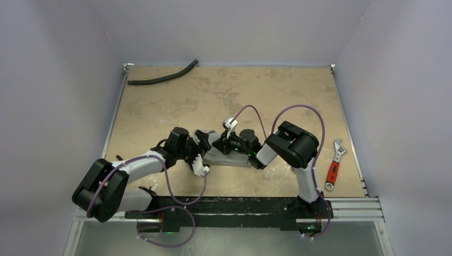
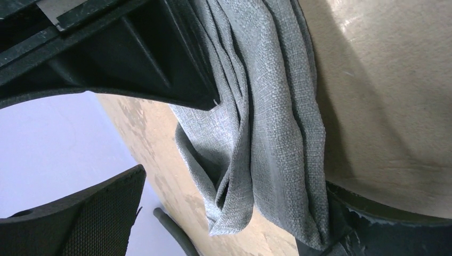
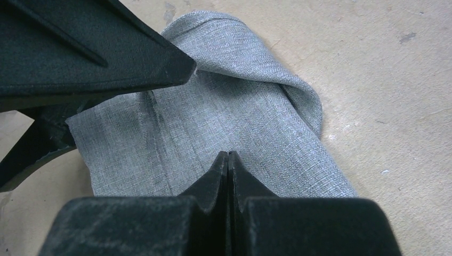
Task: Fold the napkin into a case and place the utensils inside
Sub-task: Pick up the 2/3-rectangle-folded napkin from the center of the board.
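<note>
tan table [image 1: 224, 90] | folded grey napkin [image 3: 224, 117], contents unseen | left pincer [image 2: 178, 137] apart | right pincer [image 3: 228, 156] together at napkin

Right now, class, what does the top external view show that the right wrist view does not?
Only top external: the black hose at the far left, the red-handled wrench at the right edge, both arms. Only right wrist: the right gripper plainly shut, over the rolled fold of the napkin. Both: the grey napkin on the table.
</note>
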`<action>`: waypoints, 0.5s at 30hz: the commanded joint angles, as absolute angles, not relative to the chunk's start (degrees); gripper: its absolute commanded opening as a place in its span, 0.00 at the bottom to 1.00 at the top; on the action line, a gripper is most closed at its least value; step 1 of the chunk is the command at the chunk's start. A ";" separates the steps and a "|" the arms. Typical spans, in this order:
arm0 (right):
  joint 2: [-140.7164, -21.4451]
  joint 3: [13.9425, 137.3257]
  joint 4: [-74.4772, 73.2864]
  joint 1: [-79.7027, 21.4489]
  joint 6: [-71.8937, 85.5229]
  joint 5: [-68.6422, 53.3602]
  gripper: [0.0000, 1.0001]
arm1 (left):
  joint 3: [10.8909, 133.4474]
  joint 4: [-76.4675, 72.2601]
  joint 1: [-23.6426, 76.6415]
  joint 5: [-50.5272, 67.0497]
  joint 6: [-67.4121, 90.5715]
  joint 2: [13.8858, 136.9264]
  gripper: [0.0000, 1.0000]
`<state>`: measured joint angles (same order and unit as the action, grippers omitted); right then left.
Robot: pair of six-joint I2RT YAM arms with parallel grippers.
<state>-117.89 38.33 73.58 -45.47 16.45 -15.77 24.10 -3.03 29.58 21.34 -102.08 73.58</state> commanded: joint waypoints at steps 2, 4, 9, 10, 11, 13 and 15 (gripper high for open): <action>-119.52 37.45 70.80 -46.05 16.68 -16.32 0.00 | 25.50 1.79 29.20 26.61 -92.78 74.99 0.99; -119.62 37.40 70.79 -46.03 16.78 -16.29 0.00 | 26.48 3.72 29.26 27.02 -90.62 74.23 0.99; -119.79 37.54 70.18 -46.08 16.66 -15.76 0.00 | 27.54 9.00 29.24 29.18 -89.05 70.89 0.96; -119.79 37.73 69.95 -46.09 16.61 -15.67 0.00 | 27.60 9.98 29.26 29.78 -89.06 70.13 0.96; -119.79 37.92 69.54 -46.14 16.59 -15.54 0.00 | 27.66 10.81 29.27 30.28 -89.34 69.40 0.96; -119.71 38.28 69.05 -46.02 16.45 -15.47 0.00 | 27.16 11.11 29.27 30.83 -89.90 68.19 0.97; -119.71 38.50 68.68 -46.06 16.49 -15.60 0.00 | 26.53 10.59 29.26 30.87 -90.48 67.61 0.98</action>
<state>-118.13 38.28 73.89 -45.47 16.73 -15.77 26.26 7.38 29.39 26.83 -91.35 69.76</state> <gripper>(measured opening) 0.005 0.974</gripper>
